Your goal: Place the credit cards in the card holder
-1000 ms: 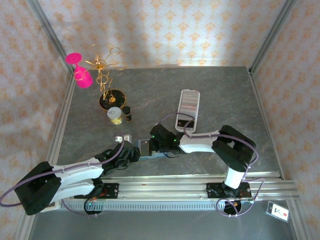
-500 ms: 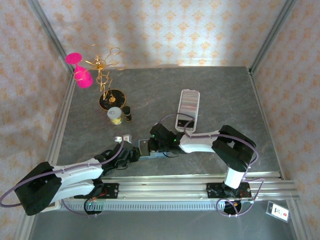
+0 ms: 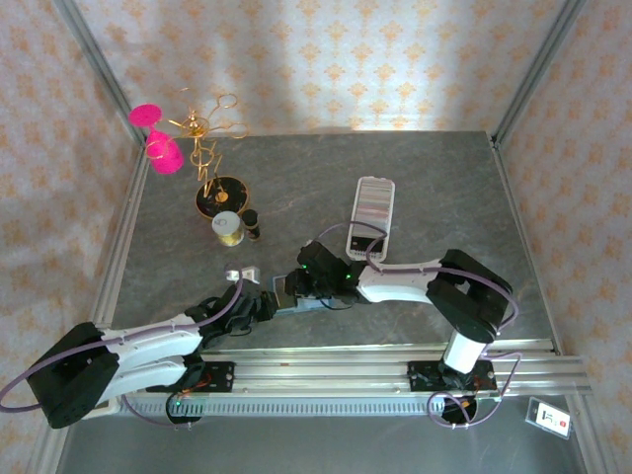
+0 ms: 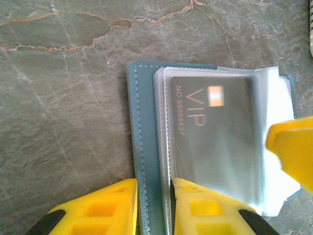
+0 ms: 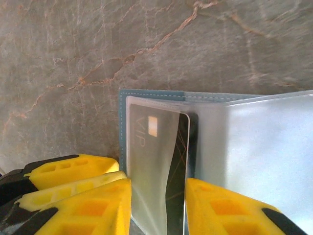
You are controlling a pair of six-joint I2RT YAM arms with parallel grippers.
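The teal card holder lies open on the stone table near the front middle. My left gripper is shut on its teal cover and sleeve edges. A dark VIP credit card sits inside a clear sleeve. My right gripper is open, one finger on each side of that card, and another sleeve is folded away to the right. From above, both grippers meet at the holder, the left and the right. More credit cards stand in a striped row in the long white tray.
A gold stemware rack with a pink goblet stands at the back left. A small jar and a dark bottle stand in front of it. A small white object lies near the left arm. The arms' rail runs along the near edge.
My right gripper's jaws have parted and let go of the card, which now rests in the sleeve. The left gripper keeps its hold on the holder's edge.
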